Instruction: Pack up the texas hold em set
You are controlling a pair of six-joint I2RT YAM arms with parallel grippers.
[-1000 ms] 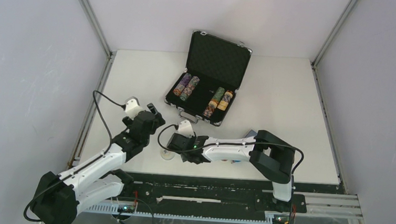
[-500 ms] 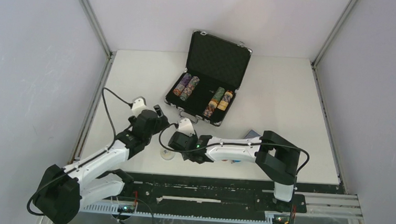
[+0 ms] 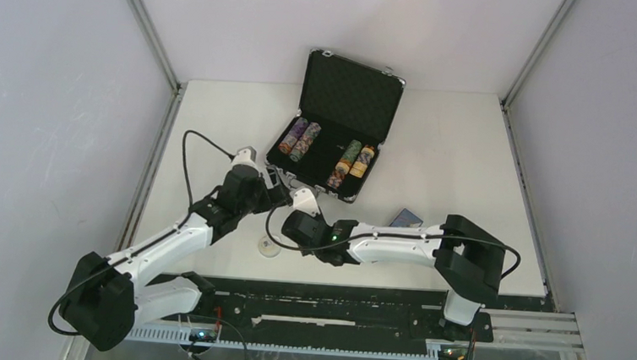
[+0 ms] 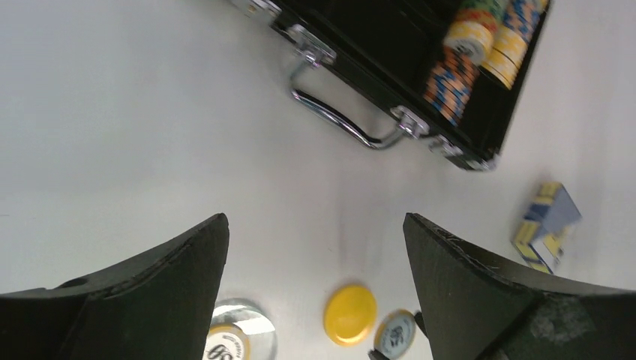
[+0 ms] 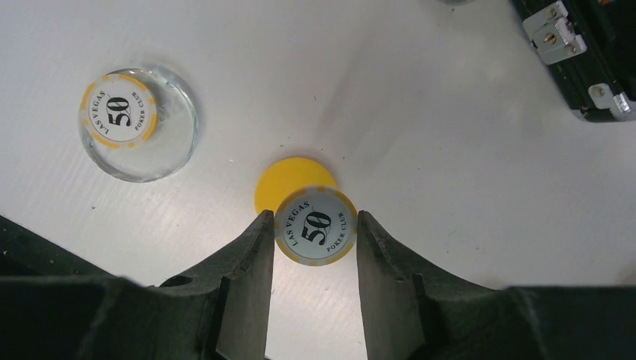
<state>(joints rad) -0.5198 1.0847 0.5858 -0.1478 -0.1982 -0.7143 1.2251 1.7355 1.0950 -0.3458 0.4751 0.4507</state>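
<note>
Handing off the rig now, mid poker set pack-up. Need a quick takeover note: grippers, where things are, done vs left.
Left gripper: open, empty, above the table near the briefcase handle.
Right gripper: shut on a 50 poker chip, over the yellow token.
Briefcase: open at the table's far side, four chip rolls in its tray.
On the table: card deck, clear token with a 50 face, yellow token.
Done: chip rolls packed.
Left: held chip, both tokens and deck into the case, then shut the lid.
</note>
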